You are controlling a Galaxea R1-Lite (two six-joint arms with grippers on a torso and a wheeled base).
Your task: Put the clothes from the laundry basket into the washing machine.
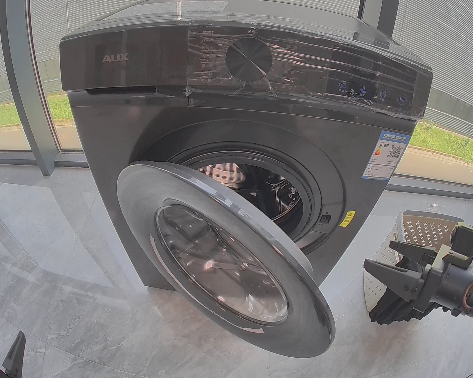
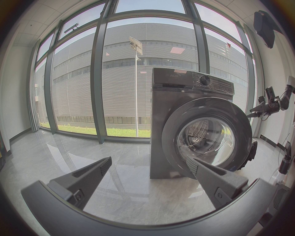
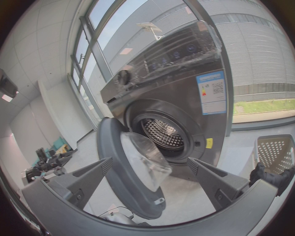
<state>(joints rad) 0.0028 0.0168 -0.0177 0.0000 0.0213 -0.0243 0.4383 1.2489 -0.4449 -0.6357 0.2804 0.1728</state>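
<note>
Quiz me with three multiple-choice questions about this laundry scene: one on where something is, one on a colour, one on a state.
1. Where does the laundry basket stand relative to the washing machine?
A. On top of it
B. On the floor beside it, on the robot's right
C. Inside it

2. What colour is the garment draped over the basket's edge?
A. Black
B. Red
C. Yellow

3. How is the machine's door?
A. Shut
B. Taken off and lying flat on the floor
C. Swung open

Answers:
1 B: the head view shows it on the tiles next to the machine's right side.
2 A: dark cloth hangs over the pale rim.
3 C: the drum is exposed behind the door.
</note>
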